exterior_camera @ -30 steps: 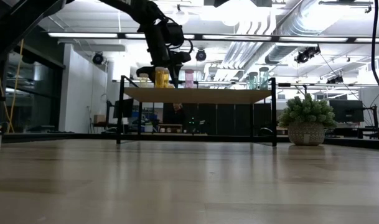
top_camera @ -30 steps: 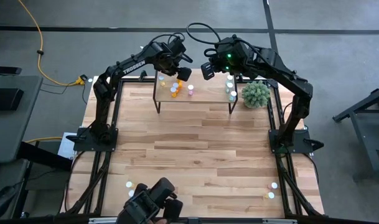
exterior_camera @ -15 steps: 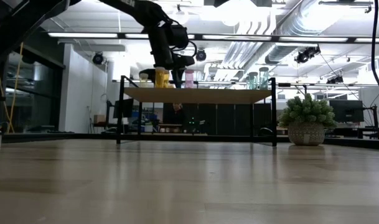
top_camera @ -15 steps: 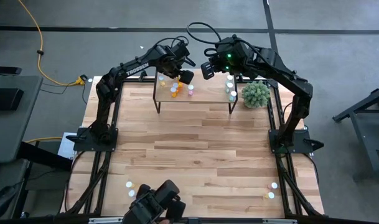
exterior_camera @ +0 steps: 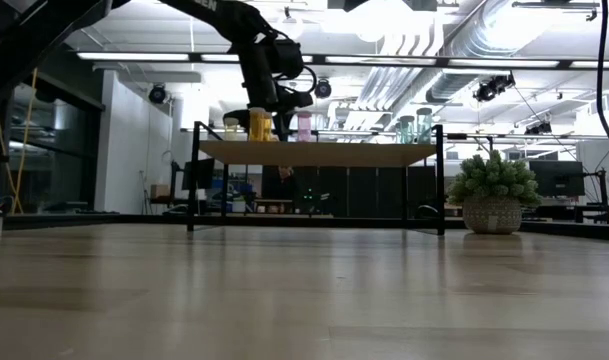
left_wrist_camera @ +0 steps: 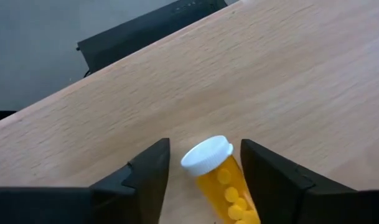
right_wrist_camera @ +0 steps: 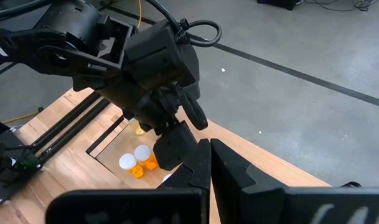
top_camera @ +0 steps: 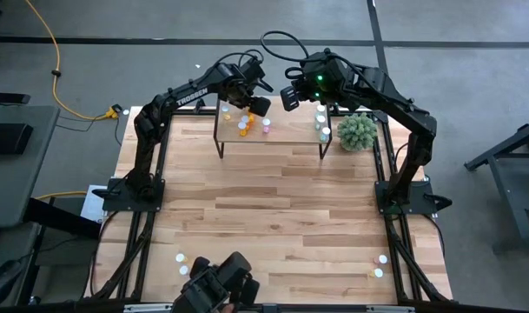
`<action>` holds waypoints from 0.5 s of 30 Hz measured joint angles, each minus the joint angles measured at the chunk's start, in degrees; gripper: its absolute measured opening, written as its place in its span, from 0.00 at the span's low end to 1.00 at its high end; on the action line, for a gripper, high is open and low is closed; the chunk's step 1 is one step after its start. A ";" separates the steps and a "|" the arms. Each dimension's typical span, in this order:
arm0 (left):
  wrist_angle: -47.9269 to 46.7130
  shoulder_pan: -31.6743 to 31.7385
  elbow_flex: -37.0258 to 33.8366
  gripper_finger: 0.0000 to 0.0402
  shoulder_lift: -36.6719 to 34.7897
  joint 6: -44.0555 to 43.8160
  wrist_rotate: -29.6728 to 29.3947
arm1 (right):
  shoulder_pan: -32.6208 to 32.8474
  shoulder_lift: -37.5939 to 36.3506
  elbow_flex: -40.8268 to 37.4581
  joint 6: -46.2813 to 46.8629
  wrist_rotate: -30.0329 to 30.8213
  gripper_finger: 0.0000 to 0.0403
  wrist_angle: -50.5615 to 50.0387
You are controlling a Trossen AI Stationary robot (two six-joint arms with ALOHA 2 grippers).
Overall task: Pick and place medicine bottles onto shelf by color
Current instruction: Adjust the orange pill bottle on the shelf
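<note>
Standing upright on the shelf [top_camera: 273, 139], a yellow bottle [left_wrist_camera: 223, 180] with a white cap shows round yellow pills through its clear body. It sits between the spread fingers [left_wrist_camera: 149, 177] of the left tool [left_wrist_camera: 205, 171], touching neither. Orange and pink bottles stand beside it, teal ones toward the shelf's other end. The right tool [right_wrist_camera: 209, 163] hovers nearby, pressed together.

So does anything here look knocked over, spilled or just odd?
Nothing stands out. The bottles on the shelf stand upright, grouped by color, and the yellow bottle sits between the left gripper's open fingers. A few bottles wait at the table's near edge.
</note>
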 joint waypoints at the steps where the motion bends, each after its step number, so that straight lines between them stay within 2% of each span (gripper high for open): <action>1: 0.13 -0.01 0.00 0.44 0.00 0.00 0.00 | 0.00 0.00 0.00 0.00 0.00 0.00 0.00; 9: 0.35 -0.02 0.00 0.30 0.00 -0.45 0.00 | 0.02 0.00 0.00 0.00 0.00 0.00 0.00; 15: 0.73 -0.02 0.00 0.26 -0.09 -0.50 0.02 | 0.00 0.00 0.00 0.00 0.00 0.00 0.00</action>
